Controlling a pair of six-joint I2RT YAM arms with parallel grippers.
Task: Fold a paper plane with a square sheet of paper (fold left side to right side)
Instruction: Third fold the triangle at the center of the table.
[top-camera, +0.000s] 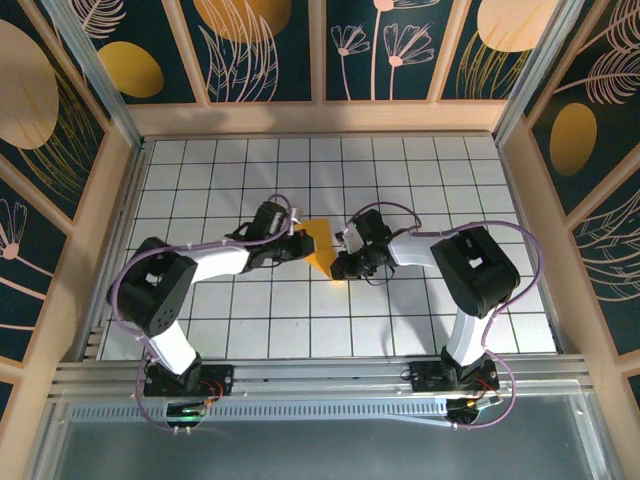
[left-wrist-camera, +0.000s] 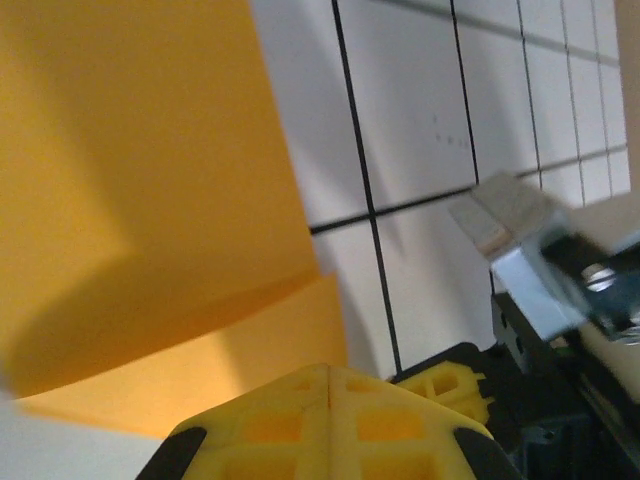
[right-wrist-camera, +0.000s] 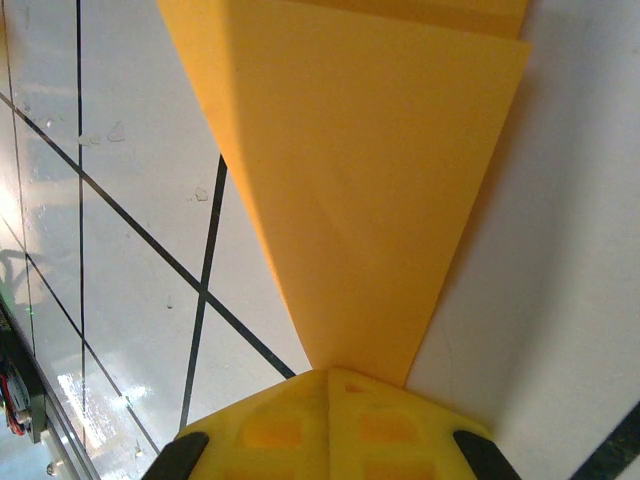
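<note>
The square sheet of paper (top-camera: 320, 243) — orange-yellow, folded into a layered, pointed wedge — lies near the middle of the bench (top-camera: 400, 170).

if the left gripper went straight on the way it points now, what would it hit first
The folded orange-yellow sheet of paper: it lies directly ahead of the shut left gripper, apparently right at its fingertips, though actual contact is hard to judge. The right gripper sits just beyond it.

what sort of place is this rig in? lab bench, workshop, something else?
Looks like a purpose-built robot test cell, not a workshop: a white grid-marked table, boxed in by wood-framed wall panels printed with a dark-blue plant pattern, and two arms bolted to an aluminium rail at its near edge.
</note>
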